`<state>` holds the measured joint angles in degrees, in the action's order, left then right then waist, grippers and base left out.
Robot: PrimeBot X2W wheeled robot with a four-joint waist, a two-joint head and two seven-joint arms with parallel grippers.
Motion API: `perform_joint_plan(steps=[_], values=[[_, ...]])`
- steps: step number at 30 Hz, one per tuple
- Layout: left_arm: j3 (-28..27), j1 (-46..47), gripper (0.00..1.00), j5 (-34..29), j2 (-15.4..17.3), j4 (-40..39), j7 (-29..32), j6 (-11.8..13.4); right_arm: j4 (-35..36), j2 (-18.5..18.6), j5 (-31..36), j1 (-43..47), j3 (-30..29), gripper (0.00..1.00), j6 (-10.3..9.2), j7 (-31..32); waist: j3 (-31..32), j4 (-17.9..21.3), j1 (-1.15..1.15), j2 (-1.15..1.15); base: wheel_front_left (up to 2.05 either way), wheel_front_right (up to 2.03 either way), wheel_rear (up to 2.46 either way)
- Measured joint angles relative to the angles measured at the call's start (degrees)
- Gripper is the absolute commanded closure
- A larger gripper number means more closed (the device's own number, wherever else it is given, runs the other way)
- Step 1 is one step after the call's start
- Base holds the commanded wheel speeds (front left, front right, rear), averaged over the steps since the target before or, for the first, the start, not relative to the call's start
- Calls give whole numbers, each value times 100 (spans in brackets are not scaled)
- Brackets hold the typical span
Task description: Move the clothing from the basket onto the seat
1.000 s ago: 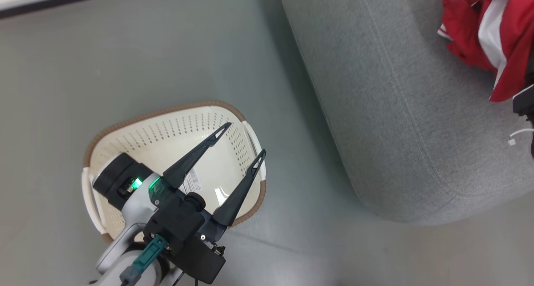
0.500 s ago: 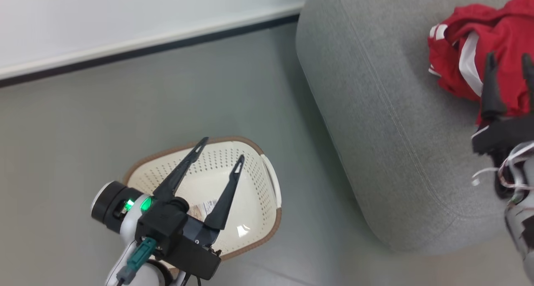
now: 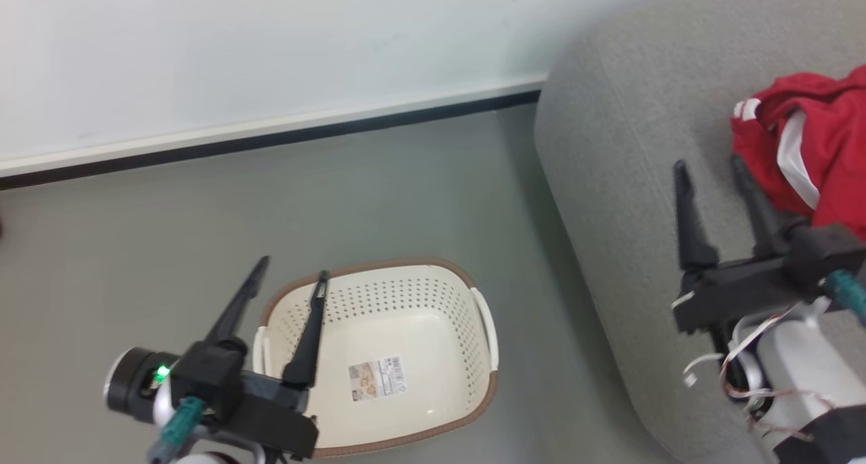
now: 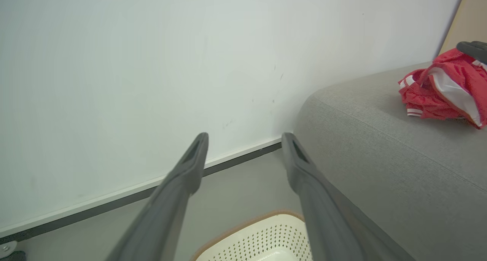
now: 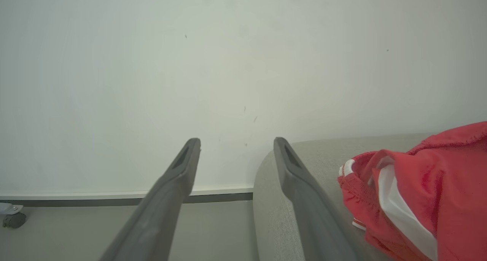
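Observation:
The red clothing (image 3: pixel 808 146) with white stripes lies crumpled on the grey seat (image 3: pixel 622 200) at the right, also seen as clothing (image 4: pixel 443 88) and clothing (image 5: pixel 414 194) on the seat (image 4: pixel 384 150) (image 5: pixel 274 211). The cream basket (image 3: pixel 433 383) stands on the floor with just a label inside; its rim (image 4: pixel 258 230) shows low in the left wrist view. My left gripper (image 3: pixel 292 266) is open above the basket's left edge. My right gripper (image 3: pixel 707 163) is open over the seat, just left of the clothing, holding nothing.
A white wall (image 3: pixel 270 44) with a dark baseboard (image 3: pixel 270 139) runs behind the grey floor (image 3: pixel 169 234). A small caster wheel (image 5: pixel 13 219) sits at the wall's foot on the far left of the right wrist view.
The head camera has swung up, bringing the wall into view. My right gripper has drawn back left off the clothing. My left gripper has shifted toward the basket's left edge. Both stay open.

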<state>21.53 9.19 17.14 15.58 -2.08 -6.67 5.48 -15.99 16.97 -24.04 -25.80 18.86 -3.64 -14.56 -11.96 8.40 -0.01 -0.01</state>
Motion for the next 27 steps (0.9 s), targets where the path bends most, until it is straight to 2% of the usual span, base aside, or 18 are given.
perform_joint_plan(steps=[13, 27], values=[[-594, -292, 0, 87, -126, 99, -102, 115, 491, -152, 160, 787, 231, 0, -147, 40, 357, -456, 0, 0, 0, 0, 0], [-844, -767, 0, 92, -185, 159, -108, 157, 743, -97, 203, 1576, 146, 0, -291, 246, 708, -654, 0, 0, 0, 0, 0]])
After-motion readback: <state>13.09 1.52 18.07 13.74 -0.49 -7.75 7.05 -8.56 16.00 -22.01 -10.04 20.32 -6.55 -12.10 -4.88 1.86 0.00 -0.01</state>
